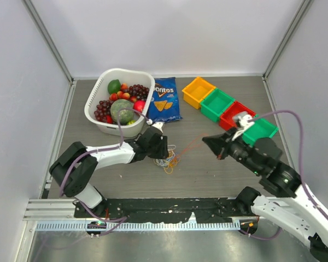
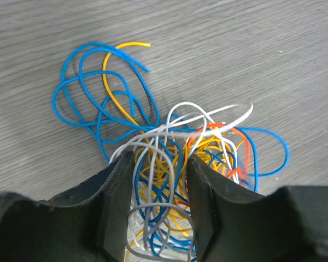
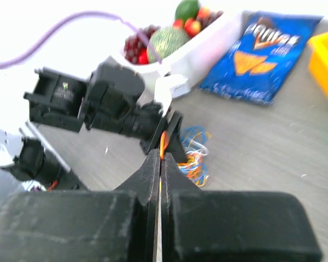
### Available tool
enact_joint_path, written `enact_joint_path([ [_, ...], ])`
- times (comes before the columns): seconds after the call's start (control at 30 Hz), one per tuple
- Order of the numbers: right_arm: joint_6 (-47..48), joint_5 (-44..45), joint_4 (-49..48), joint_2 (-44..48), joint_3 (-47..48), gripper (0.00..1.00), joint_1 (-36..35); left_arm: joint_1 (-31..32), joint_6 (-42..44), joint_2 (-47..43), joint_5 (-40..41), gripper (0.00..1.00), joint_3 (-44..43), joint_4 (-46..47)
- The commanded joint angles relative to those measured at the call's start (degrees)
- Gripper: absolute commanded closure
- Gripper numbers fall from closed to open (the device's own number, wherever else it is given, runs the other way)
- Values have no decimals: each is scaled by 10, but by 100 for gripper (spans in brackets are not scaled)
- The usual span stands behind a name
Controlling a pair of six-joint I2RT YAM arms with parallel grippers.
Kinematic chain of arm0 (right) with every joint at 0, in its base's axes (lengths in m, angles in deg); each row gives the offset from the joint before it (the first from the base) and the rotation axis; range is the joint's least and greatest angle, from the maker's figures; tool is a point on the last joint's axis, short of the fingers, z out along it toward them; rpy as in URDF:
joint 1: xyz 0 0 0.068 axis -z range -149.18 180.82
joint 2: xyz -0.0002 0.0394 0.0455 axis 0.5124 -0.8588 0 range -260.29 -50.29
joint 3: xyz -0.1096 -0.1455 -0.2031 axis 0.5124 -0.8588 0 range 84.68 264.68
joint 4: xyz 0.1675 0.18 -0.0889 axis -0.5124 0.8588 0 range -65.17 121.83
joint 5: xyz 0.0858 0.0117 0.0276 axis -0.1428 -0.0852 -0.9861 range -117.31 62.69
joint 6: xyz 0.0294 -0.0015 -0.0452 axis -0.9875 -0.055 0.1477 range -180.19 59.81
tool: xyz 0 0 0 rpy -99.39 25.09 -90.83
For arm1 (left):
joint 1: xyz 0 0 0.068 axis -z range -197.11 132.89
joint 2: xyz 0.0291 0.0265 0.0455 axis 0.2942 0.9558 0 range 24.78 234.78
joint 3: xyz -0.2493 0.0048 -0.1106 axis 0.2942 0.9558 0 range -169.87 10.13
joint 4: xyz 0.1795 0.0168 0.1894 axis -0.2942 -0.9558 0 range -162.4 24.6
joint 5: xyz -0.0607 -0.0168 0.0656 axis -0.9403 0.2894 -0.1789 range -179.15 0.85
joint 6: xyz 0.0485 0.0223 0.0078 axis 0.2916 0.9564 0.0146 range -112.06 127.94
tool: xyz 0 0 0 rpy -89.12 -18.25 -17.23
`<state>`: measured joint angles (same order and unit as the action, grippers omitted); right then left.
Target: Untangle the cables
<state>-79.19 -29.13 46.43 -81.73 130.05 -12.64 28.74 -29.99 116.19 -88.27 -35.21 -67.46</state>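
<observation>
Both arms extended inward, grippers facing each other.
My left gripper (image 2: 159,166) stands with jaws apart; my right gripper (image 3: 161,158) is pinched tight on an orange cable (image 3: 163,143).

Four bins (image 1: 198,91); one basket (image 1: 91,105), bag (image 1: 164,99), cable tangle (image 1: 168,159).

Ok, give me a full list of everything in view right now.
cables: one tangled bundle, blue, yellow, white and orange, table centre
orange cable: one, running from the bundle to the right gripper
basket: one, white, far left
fruit: several, grapes, melon, lime, red pieces, in the basket
chip bag: one, blue, right of the basket
bins: four, yellow, green, red, green, row at far right
table: one, grey wood-grain
left gripper: black, open, fingers astride the bundle
right gripper: black, shut on the orange cable
</observation>
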Motion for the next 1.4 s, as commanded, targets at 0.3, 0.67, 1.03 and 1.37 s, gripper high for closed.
enact_joint_path([
  [0.3,62,263,37,181,128,99,-3,-1,45,-142,170,61,39,-80],
  [0.67,97,293,46,187,174,99,-3,-1,37,-216,197,66,56,-109],
  [1.03,64,229,94,140,148,99,-3,-1,66,-314,-6,6,59,5],
  [1.37,49,174,76,120,167,99,-3,137,151,-109,-69,14,-24,183],
])
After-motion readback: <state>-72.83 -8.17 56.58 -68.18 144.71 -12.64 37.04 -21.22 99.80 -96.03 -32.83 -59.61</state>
